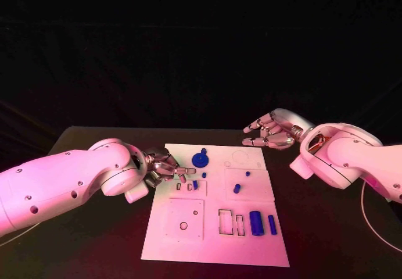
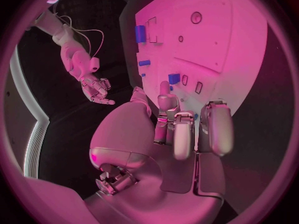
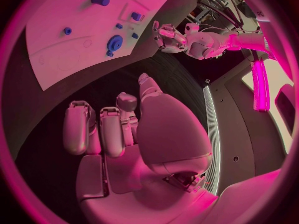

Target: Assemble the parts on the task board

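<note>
The white task board [image 1: 219, 232] lies in the middle of the black table. On its far part a round blue gear [image 1: 199, 158] rests, with small blue pieces [image 1: 237, 188] around the middle. Two blue cylinders [image 1: 256, 223] lie by the slots at the near right. My left hand [image 1: 163, 167] hovers at the board's left edge, fingers half curled, nothing seen in them. A blue block [image 2: 174, 78] lies just past its fingertips [image 2: 186, 134] beside two narrow slots. My right hand [image 1: 269, 135] hangs beyond the board's far right corner, fingers loosely apart and holding nothing.
The board has a square recess with a hole [image 1: 183, 225] at the near left and rectangular slots [image 1: 226, 222] at the near middle. Black table [image 1: 335, 232] stretches on both sides of the board. From the right wrist, the gear [image 3: 114, 42] and board [image 3: 69, 45] lie ahead.
</note>
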Robot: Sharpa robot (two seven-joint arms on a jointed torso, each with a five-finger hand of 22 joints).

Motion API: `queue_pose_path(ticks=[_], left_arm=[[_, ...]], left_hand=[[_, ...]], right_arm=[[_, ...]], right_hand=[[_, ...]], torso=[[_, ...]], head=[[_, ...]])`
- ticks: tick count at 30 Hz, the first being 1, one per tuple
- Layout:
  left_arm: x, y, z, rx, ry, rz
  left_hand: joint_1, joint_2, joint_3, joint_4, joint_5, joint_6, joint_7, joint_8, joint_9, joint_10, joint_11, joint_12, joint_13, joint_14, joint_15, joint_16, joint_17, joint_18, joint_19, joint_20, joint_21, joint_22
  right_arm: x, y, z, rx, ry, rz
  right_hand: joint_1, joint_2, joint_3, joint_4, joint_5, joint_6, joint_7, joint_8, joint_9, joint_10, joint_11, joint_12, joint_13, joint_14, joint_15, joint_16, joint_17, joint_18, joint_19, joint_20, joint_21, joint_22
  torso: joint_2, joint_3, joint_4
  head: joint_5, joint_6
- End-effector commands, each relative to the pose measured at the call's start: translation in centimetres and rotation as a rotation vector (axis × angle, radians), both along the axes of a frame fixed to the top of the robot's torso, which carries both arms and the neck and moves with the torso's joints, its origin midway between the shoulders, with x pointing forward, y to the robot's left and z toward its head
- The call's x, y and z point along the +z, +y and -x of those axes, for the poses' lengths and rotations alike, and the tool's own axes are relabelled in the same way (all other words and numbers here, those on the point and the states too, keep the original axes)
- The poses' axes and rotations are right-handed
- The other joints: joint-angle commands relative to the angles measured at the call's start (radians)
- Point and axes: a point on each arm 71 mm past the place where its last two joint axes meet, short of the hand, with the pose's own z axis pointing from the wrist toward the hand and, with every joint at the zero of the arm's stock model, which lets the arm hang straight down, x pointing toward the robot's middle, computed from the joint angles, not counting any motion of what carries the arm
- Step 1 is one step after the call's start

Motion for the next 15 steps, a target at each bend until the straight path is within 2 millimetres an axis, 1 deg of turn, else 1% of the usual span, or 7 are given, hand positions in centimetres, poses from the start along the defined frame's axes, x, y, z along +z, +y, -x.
queue_pose_path(ticks=[1,3,5,7,9,12,15], left_arm=[[-0.2,-0.2,-0.6,-0.037,-0.028,-0.222],[-0.2,-0.8,-1.1,-0.042,-0.039,-0.241],[-0.2,-1.3,-1.5,-0.043,-0.050,-0.255],[-0.3,-1.8,-1.9,-0.043,-0.056,-0.265],[-0.4,-2.2,-2.3,-0.047,-0.056,-0.276],[-0.6,-2.9,-2.8,-0.060,-0.052,-0.297],[-0.8,-3.4,-3.2,-0.075,-0.057,-0.324]], left_hand=[[-0.005,0.018,-0.032,-0.005,-0.001,-0.018,-0.003,0.051,0.045,0.010,-0.012,0.049,0.050,0.105,-0.009,0.003,0.263,-0.016,0.012,-0.008,0.019,0.030],[-0.010,0.030,-0.047,-0.001,-0.001,-0.030,-0.007,0.076,0.069,0.016,-0.013,0.072,0.075,0.105,-0.011,0.003,0.263,-0.020,0.018,-0.011,0.032,0.051],[-0.014,0.039,-0.066,-0.001,-0.001,-0.045,-0.010,0.105,0.096,0.022,-0.015,0.093,0.096,0.105,-0.013,0.003,0.263,-0.023,0.024,-0.013,0.045,0.071],[-0.014,0.043,-0.076,0.000,-0.001,-0.051,-0.012,0.120,0.110,0.027,-0.016,0.106,0.111,0.105,-0.014,0.003,0.263,-0.026,0.028,-0.014,0.053,0.084],[-0.015,0.048,-0.087,0.000,-0.001,-0.059,-0.014,0.139,0.127,0.031,-0.018,0.115,0.121,0.105,-0.016,0.003,0.263,-0.027,0.031,-0.015,0.059,0.094],[-0.019,0.055,-0.102,0.000,-0.001,-0.071,-0.016,0.158,0.147,0.033,-0.020,0.123,0.129,0.105,-0.017,0.003,0.263,-0.029,0.033,-0.017,0.064,0.102],[-0.024,0.059,-0.113,0.000,-0.001,-0.080,-0.016,0.171,0.160,0.032,-0.020,0.123,0.130,0.105,-0.017,0.003,0.263,-0.029,0.033,-0.017,0.065,0.105]], right_arm=[[-0.5,0.3,0.0,0.031,0.061,0.018],[-0.6,0.3,0.0,0.039,0.066,0.037],[-0.7,0.4,-0.1,0.044,0.069,0.050],[-0.7,0.4,-0.1,0.046,0.071,0.057],[-0.8,0.5,-0.1,0.051,0.078,0.066],[-1.0,0.5,-0.1,0.062,0.089,0.084],[-1.1,0.6,-0.1,0.069,0.092,0.095]], right_hand=[[-0.003,0.003,-0.009,0.000,-0.007,-0.001,0.003,-0.002,-0.001,-0.011,0.000,-0.009,-0.006,0.042,0.001,-0.007,-0.005,0.017,-0.009,0.000,-0.007,-0.006],[-0.004,0.003,-0.015,0.002,-0.007,-0.003,0.004,-0.003,-0.002,-0.022,0.001,-0.026,-0.022,0.039,0.002,-0.016,-0.018,0.020,-0.018,0.001,-0.015,-0.020],[-0.005,0.003,-0.019,0.004,-0.007,-0.005,0.004,-0.003,-0.002,-0.029,0.001,-0.037,-0.031,0.037,0.002,-0.022,-0.024,0.022,-0.023,0.001,-0.020,-0.028],[-0.005,0.003,-0.020,0.005,-0.007,-0.005,0.004,-0.004,-0.002,-0.030,0.001,-0.038,-0.033,0.037,0.002,-0.022,-0.025,0.022,-0.023,0.001,-0.020,-0.028],[-0.006,0.003,-0.022,0.006,-0.007,-0.005,0.004,-0.003,-0.002,-0.031,0.001,-0.039,-0.033,0.037,0.002,-0.024,-0.026,0.022,-0.024,0.001,-0.021,-0.030],[-0.003,0.005,-0.028,0.007,-0.002,0.000,0.003,0.000,0.000,-0.042,0.000,-0.057,-0.052,0.034,0.001,-0.033,-0.037,0.025,-0.031,0.001,-0.029,-0.042],[0.000,0.004,-0.033,0.008,-0.001,0.002,0.002,0.002,0.000,-0.059,-0.001,-0.085,-0.077,0.031,0.001,-0.043,-0.049,0.028,-0.041,0.000,-0.038,-0.057]], torso=[[-0.004,0.0006,0.0041],[-0.004,0.0011,0.0037],[-0.004,0.0001,0.0034],[-0.003,-0.0008,0.0031],[-0.002,-0.0004,0.0018],[-0.001,-0.0002,0.0026],[0.000,0.0003,-0.0005]], head=[[-0.001,-0.002],[0.000,-0.002],[0.000,-0.002],[0.000,-0.002],[0.001,-0.002],[0.002,-0.003],[0.006,-0.005]])
